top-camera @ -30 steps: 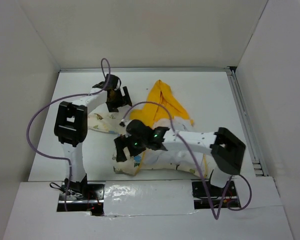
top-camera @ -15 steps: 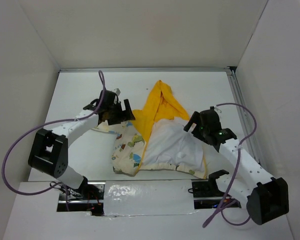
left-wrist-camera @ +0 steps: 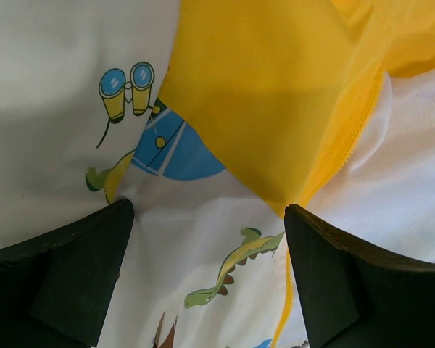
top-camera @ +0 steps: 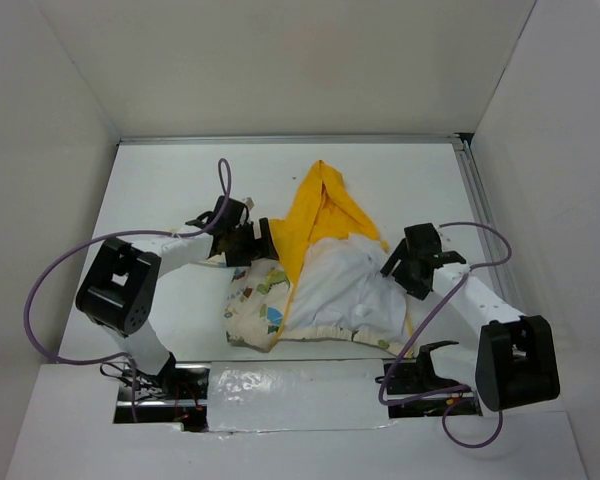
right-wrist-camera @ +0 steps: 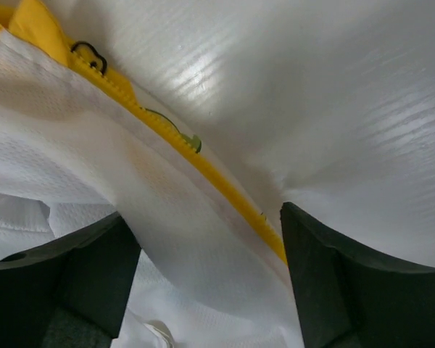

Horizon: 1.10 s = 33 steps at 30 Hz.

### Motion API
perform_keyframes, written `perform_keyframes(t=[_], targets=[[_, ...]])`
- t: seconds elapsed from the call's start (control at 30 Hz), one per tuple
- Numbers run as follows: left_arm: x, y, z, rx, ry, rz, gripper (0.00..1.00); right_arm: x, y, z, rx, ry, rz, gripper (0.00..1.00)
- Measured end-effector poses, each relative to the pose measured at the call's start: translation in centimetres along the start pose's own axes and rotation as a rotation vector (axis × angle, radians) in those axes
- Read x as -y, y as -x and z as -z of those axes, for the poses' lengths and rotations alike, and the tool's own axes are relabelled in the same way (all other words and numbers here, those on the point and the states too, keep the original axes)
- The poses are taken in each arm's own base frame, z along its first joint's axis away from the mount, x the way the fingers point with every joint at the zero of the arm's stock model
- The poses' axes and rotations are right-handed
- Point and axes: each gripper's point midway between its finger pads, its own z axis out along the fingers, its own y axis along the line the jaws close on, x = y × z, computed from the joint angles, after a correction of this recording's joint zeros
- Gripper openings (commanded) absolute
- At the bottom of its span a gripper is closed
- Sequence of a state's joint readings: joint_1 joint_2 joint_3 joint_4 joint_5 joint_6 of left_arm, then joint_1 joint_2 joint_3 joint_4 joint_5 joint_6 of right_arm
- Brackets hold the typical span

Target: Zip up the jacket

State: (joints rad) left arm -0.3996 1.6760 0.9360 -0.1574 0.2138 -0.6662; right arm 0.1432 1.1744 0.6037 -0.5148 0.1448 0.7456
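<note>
The jacket [top-camera: 330, 285] lies open in the middle of the table, white mesh inside up, with the yellow hood [top-camera: 320, 210] toward the back and a printed cream flap [top-camera: 255, 300] folded at the left. My left gripper [top-camera: 263, 243] is open, low over the left flap beside the hood; its wrist view shows printed fabric [left-wrist-camera: 203, 239] and a yellow zipper edge [left-wrist-camera: 341, 156] between the jaws. My right gripper [top-camera: 395, 268] is open at the jacket's right edge; the yellow zipper tape [right-wrist-camera: 225, 196] and white lining [right-wrist-camera: 130, 181] run between its jaws.
White walls enclose the table [top-camera: 150, 190] on the left, back and right. A metal rail [top-camera: 485, 230] runs along the right edge. Purple cables [top-camera: 60, 270] loop from both arms. The arm bases stand at the near edge.
The right arm swung from over the jacket's left flap to its right edge, uncovering the white inside. The left gripper moved from the back left down to the flap beside the hood.
</note>
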Motion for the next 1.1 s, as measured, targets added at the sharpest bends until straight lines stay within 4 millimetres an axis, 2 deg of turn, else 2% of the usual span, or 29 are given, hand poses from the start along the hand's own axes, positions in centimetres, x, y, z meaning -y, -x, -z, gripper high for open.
perform_keyframes(t=[0.03, 0.1, 0.13, 0.23, 0.33, 0.43, 0.53, 0.6, 0.63, 0.67, 0.73, 0.77, 0.8, 0.83, 0.9, 0.97, 1.0, 1.03, 1.07, 1.1], targets=[[0.0, 0.1, -0.2, 0.0, -0.001, 0.001, 0.99, 0.1, -0.4, -0.1, -0.015, 0.002, 0.006, 0.61], [0.2, 0.5, -0.4, 0.002, -0.003, 0.01, 0.99, 0.2, -1.2, -0.3, -0.048, 0.009, 0.021, 0.35], [0.3, 0.6, -0.5, 0.004, -0.004, 0.015, 0.99, 0.1, -1.4, -0.4, -0.06, 0.013, 0.027, 0.17], [0.5, 0.9, -0.6, 0.007, -0.009, 0.018, 0.99, 0.1, -1.7, -0.6, -0.077, 0.008, 0.036, 0.12], [0.5, 1.0, -0.6, 0.007, -0.009, 0.018, 0.99, -0.7, -1.0, 0.2, -0.05, 0.0, 0.067, 0.05], [0.5, 1.1, -0.6, 0.008, -0.004, 0.023, 0.99, -4.2, 0.8, 2.8, 0.029, 0.031, 0.149, 0.05], [0.5, 1.1, -0.6, 0.009, -0.003, 0.025, 0.99, -10.0, 2.1, 6.7, 0.118, 0.13, 0.231, 0.05], [0.3, 1.1, -0.4, 0.013, 0.0, 0.031, 0.99, -13.8, 1.4, 8.6, 0.147, 0.175, 0.291, 0.09], [0.1, 1.0, -0.3, 0.015, 0.004, 0.039, 0.99, -15.4, 0.4, 8.8, 0.138, 0.182, 0.33, 0.13], [-0.1, 0.9, -0.1, 0.016, 0.011, 0.051, 0.99, -16.9, -0.7, 9.0, 0.131, 0.179, 0.373, 0.22], [-0.7, 0.7, 0.5, 0.02, 0.021, 0.068, 0.99, -19.8, -3.6, 8.3, 0.1, 0.151, 0.465, 0.3], [-1.0, 0.5, 0.8, 0.023, 0.025, 0.077, 0.99, -21.1, -5.2, 7.7, 0.088, 0.127, 0.514, 0.48], [-1.5, 0.5, 1.2, 0.028, 0.03, 0.087, 0.99, -22.6, -7.0, 7.0, 0.077, 0.116, 0.552, 0.58], [-2.0, 0.4, 1.6, 0.034, 0.035, 0.102, 0.99, -23.6, -9.1, 6.2, 0.064, 0.1, 0.616, 0.74], [-2.8, 0.2, 2.4, 0.046, 0.044, 0.136, 0.99, -24.2, -12.5, 5.4, 0.029, 0.1, 0.707, 0.78], [-3.6, 0.0, 3.0, 0.056, 0.05, 0.159, 0.99, -23.8, -15.2, 6.1, -0.022, 0.137, 0.793, 0.79], [-3.8, -0.1, 3.2, 0.059, 0.052, 0.165, 0.99, -23.7, -16.0, 6.9, -0.041, 0.168, 0.817, 0.79], [-4.0, -0.2, 3.5, 0.063, 0.051, 0.167, 0.99, -24.4, -16.7, 7.3, -0.06, 0.228, 0.825, 0.79], [-4.0, -0.4, 3.6, 0.063, 0.049, 0.167, 0.99, -23.1, -16.4, 8.7, -0.07, 0.266, 0.827, 0.79], [-4.0, -0.6, 3.8, 0.063, 0.045, 0.166, 0.99, -22.6, -16.1, 9.8, -0.081, 0.324, 0.816, 0.79]])
